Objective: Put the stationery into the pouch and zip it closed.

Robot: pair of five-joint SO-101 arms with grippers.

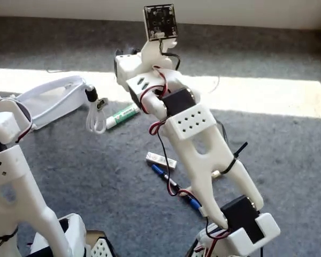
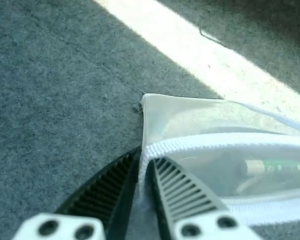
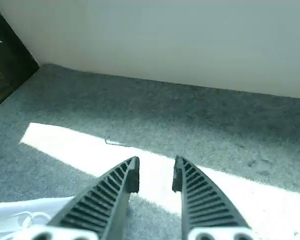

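Left gripper [image 2: 145, 164] clamped on the pouch [image 1: 49, 104] zipper edge; right gripper [image 3: 156, 176] slightly parted, holding nothing.
Pouch lies at the carpet's [image 1: 281, 160] left, long axis diagonal. Green marker [image 1: 122, 115] just beside it slants toward it; blue pen [image 1: 174, 185] lies diagonally under the right arm. Wide carpet beyond.

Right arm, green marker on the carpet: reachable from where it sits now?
Probably yes. The right gripper is empty, jaws apart, and the green marker lies uncovered on the carpet beside that arm. The gripper points past it toward the wall, though, and the white cable lies close.
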